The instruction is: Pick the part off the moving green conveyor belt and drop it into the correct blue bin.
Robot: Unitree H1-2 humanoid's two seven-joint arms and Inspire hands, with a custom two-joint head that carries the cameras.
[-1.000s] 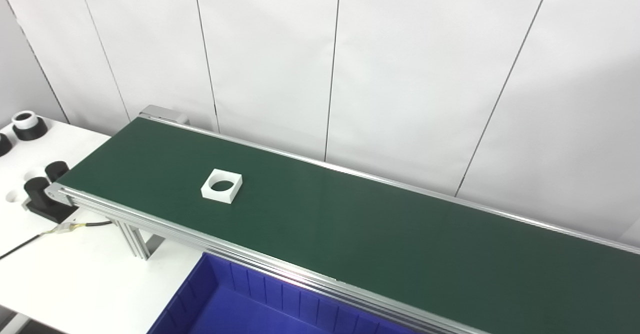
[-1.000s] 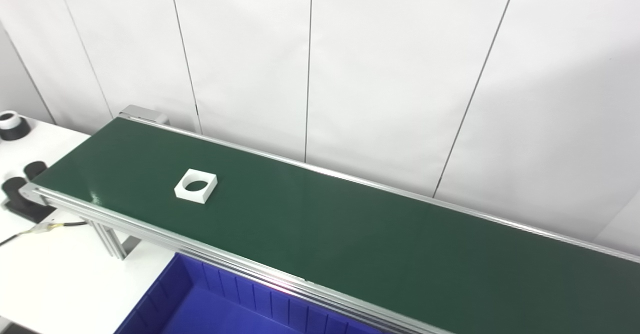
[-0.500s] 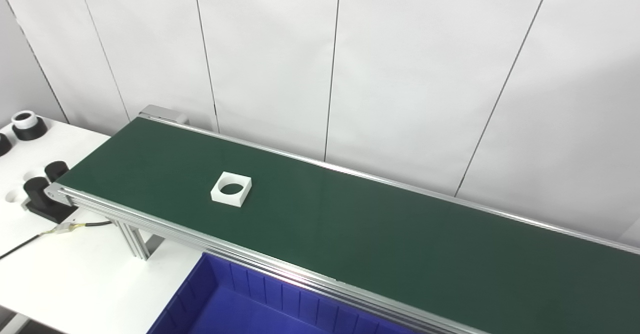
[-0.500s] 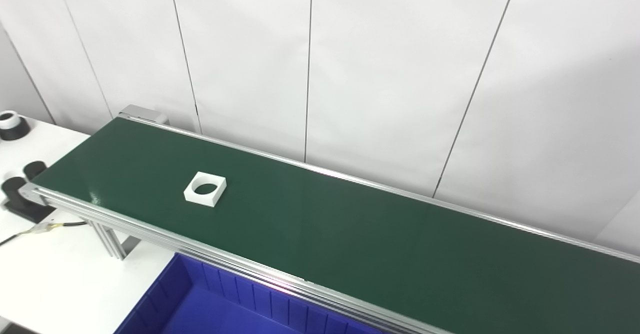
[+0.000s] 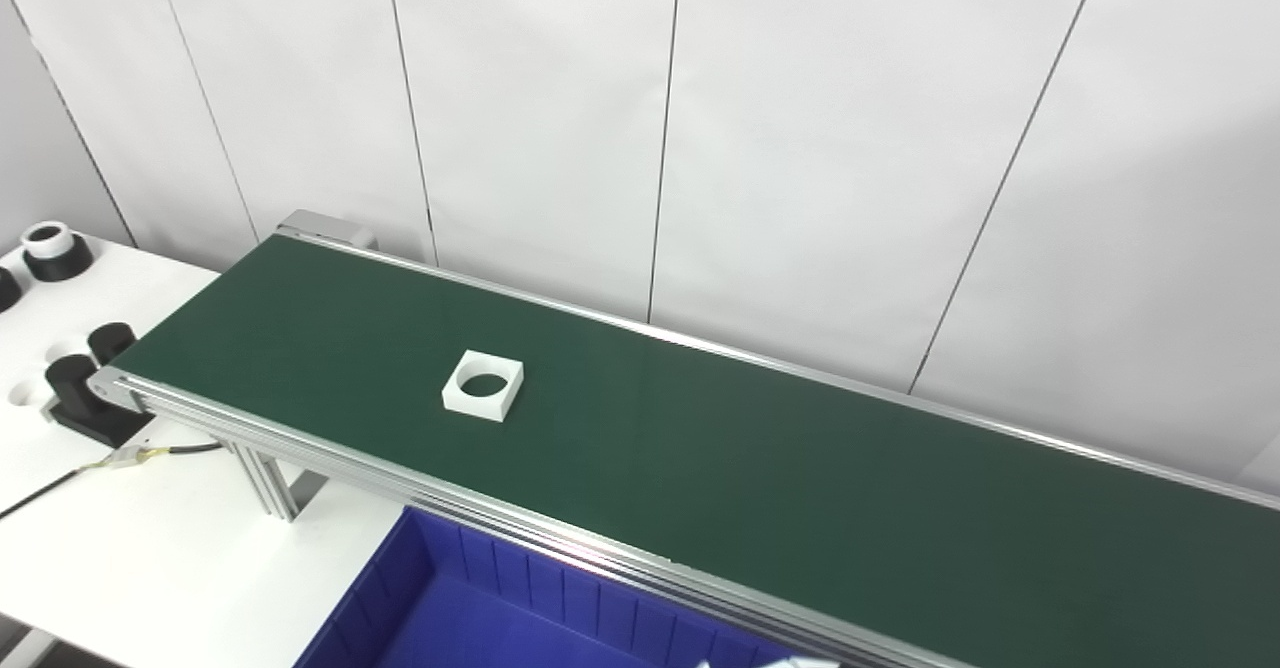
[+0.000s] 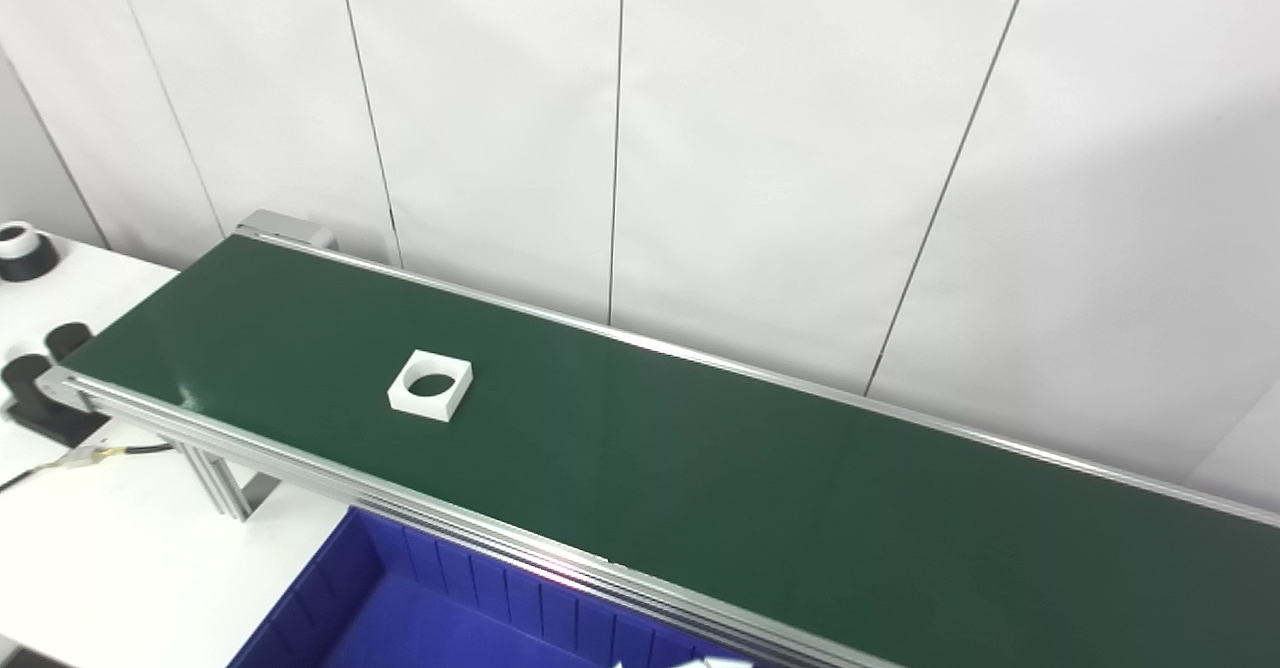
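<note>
While we find no readable writing anywhere, the white square part (image 5: pixel 483 385) with its round hole lies flat on the green belt (image 5: pixel 700 448), toward its left end. Our hands barely show, only a white sliver at the bottom edge above the blue bin (image 5: pixel 480 608), so we cannot tell their state.

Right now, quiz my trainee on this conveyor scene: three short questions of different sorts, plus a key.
1. True or false: the flat white square part stands on its edge on the dark green conveyor belt.
2. The ribbed blue plastic bin sits: A) on the belt, B) below the belt's near rail, C) behind the belt.
3. Missing word: the hole through the part is ____ in shape.
Key: 1 false, it lies flat; 2 B; 3 round.
</note>
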